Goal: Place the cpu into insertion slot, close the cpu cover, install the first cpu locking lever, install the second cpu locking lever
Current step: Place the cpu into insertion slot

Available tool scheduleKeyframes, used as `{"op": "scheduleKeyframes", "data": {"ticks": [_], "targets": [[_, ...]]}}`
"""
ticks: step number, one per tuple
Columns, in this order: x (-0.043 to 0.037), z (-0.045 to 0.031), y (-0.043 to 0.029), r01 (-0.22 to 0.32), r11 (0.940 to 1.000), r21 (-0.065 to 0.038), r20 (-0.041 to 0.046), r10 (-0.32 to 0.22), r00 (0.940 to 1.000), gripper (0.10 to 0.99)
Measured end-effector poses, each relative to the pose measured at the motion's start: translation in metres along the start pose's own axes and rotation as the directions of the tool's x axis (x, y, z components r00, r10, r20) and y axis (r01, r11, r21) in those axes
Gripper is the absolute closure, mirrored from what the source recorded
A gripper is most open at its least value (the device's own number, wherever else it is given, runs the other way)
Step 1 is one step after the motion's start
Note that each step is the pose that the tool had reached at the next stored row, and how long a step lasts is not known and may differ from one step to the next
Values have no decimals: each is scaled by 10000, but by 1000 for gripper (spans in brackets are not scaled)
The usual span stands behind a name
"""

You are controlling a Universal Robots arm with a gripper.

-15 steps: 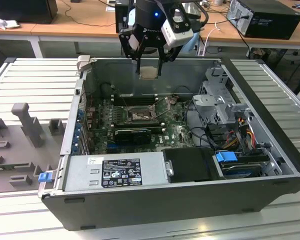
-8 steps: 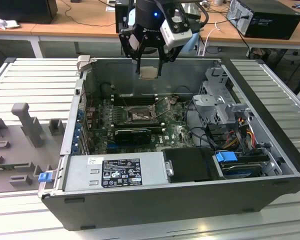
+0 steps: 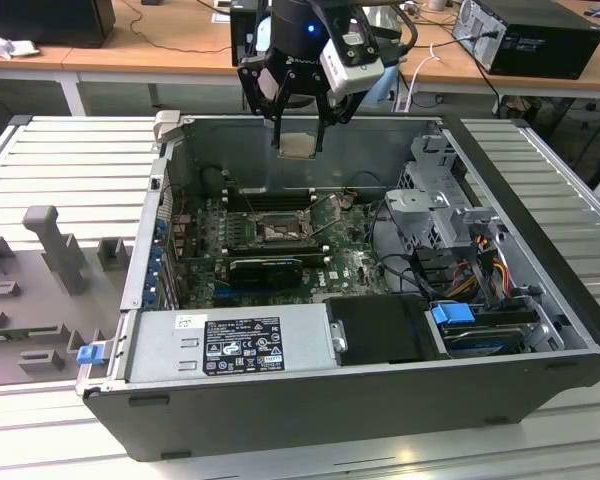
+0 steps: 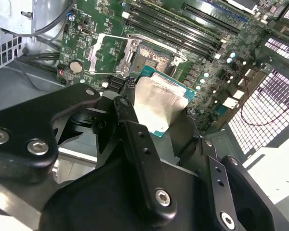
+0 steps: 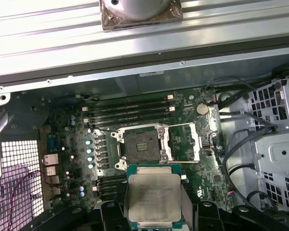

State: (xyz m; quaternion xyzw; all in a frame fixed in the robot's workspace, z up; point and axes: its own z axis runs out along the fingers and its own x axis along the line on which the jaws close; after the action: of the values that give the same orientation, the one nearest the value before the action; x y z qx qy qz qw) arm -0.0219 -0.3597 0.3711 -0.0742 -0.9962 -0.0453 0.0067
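**Step in hand:** placing the cpu.

The claw [image 3: 298, 138] is clenched on the cpu [image 3: 298, 148], gripping it by two opposite edges above the open computer case [image 3: 380, 400].

In the first wrist view the insertion slot [image 5: 142, 146] lies bare on the motherboard [image 5: 207, 178]. The cpu cover [image 5: 185, 142] is swung open beside it. The chip is well apart from the slot.

**Judgement:** seating calls for squaring the chip's edges with the socket, centring it over the opening, and a level descent without scraping the contacts.

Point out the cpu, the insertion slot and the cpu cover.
cpu [image 5: 154, 197]: first wrist view, centre of its top face.
insertion slot [image 5: 141, 144]: first wrist view, its black middle.
cpu cover [image 5: 196, 142]: first wrist view, its outer frame bar.
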Motion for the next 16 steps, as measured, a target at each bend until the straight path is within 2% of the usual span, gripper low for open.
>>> {"op": "scheduleKeyframes", "data": {"ticks": [16], "targets": [[0,0,0,-434,9991,-7,39,434,9991,557]]}}
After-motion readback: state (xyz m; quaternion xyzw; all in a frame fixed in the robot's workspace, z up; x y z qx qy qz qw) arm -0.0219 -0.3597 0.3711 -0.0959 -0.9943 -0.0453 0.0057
